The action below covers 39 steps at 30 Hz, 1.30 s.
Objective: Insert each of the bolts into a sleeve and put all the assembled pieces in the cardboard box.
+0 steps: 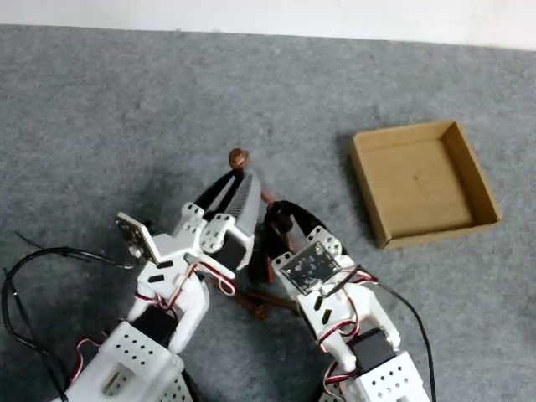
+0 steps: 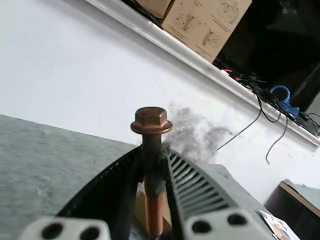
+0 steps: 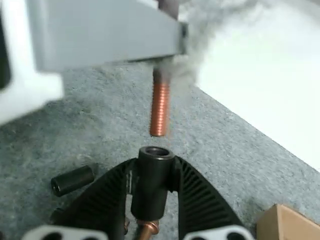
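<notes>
My left gripper (image 2: 150, 187) is shut on a copper bolt (image 2: 151, 122), hex head up; in the high view that bolt (image 1: 238, 157) sticks out past the left gripper (image 1: 238, 186). My right gripper (image 3: 151, 187) is shut on an upright black sleeve (image 3: 151, 172), open end up. The bolt's threaded tip (image 3: 159, 107) hangs just above the sleeve's mouth, apart from it. From above, the right gripper (image 1: 279, 219) sits close beside the left one. The open cardboard box (image 1: 423, 180) lies to the right on the carpet.
A second black sleeve (image 3: 73, 180) lies on the grey carpet near the right gripper. More copper bolts (image 1: 261, 301) lie between the two arm bases. A corner of the box (image 3: 289, 222) shows past the right gripper. Cables (image 1: 33, 276) trail at the left.
</notes>
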### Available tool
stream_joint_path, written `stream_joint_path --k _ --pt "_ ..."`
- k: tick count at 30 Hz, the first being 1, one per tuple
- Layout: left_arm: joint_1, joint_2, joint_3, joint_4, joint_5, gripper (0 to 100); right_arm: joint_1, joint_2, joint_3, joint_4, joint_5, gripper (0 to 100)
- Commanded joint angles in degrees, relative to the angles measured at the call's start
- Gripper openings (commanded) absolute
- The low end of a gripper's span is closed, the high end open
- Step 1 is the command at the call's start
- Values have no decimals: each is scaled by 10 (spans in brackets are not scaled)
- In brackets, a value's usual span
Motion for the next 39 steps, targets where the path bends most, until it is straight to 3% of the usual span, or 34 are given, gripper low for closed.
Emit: stream_joint_path --k 1,6,30,34,39 --pt "-5 -13 -6 -13 1 5 -8 -10 89 -22 -6 5" --pt "23 -13 -4 -12 0 5 -8 -10 89 -22 -6 5" --pt "28 -13 17 47 3 5 0 -6 89 -20 -3 5" --pt "29 -13 17 105 3 5 18 -10 89 -22 -4 5" --pt "79 -13 14 174 -2 6 26 -10 89 -22 -5 5"
